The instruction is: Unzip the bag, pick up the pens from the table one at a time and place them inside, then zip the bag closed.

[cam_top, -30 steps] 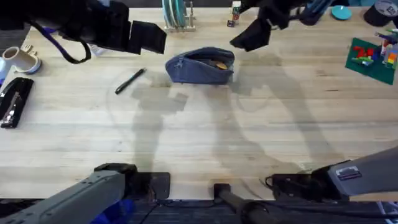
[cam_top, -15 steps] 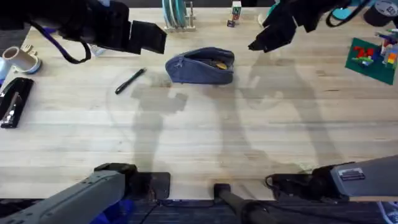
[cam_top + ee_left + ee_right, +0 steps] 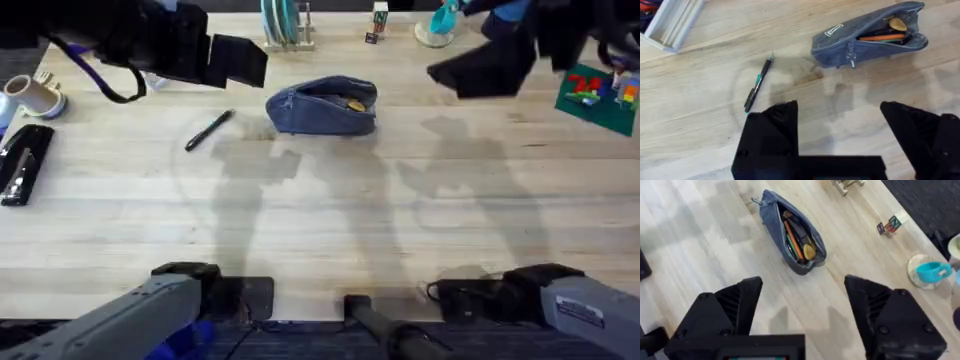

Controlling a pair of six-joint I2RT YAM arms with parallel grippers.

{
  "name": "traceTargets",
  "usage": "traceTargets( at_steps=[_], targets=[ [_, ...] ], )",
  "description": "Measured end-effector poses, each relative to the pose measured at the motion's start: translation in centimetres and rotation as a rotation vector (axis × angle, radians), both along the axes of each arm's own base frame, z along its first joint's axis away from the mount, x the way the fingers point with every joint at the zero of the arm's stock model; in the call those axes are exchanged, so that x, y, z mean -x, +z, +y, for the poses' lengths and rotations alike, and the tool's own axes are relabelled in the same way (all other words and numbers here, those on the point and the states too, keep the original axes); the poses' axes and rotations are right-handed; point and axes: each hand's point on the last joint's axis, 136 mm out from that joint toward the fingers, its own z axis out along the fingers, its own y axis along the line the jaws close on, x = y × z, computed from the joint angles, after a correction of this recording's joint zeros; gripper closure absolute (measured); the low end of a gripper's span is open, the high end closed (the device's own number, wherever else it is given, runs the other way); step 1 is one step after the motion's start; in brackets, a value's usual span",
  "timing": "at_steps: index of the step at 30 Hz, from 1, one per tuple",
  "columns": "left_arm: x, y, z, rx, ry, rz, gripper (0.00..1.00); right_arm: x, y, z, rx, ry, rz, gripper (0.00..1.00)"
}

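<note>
One bag [image 3: 322,105], unzipped, several pens inside, exact number unclear. One loose pen [image 3: 209,130] on the counter [image 3: 320,220], just ahead of the left end effector [image 3: 840,127]. One stapler [image 3: 22,162]. One teal cup [image 3: 931,272]. Two end effectors, right end effector [image 3: 802,305] included.

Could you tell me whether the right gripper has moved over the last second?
Yes. In the overhead view the right gripper has swung to the right, away from the bag and toward the green Lego plate, fingers open and empty.
</note>
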Motion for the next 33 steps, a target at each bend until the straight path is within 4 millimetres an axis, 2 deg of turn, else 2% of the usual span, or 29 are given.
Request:
traceTargets(
  at_steps=[6,12,19,33],
  targets=[
    [0.1,-0.1,0.0,0.000,0.000,0.006,0.006,2.8,-1.4,-0.6,-0.039,-0.063,0.007,0.005],
    [0.5,-0.3,0.0,-0.001,0.000,0.025,0.006,4.9,-3.1,-1.5,-0.055,-0.167,0.100,0.005],
    [2.1,-1.1,0.1,-0.005,-0.001,0.096,0.004,6.4,-4.2,-0.8,-0.055,-0.173,0.190,0.005],
    [2.3,-1.4,1.6,-0.104,-0.063,0.094,0.008,6.4,-4.7,-0.5,-0.054,-0.183,0.222,0.005]
  ],
)
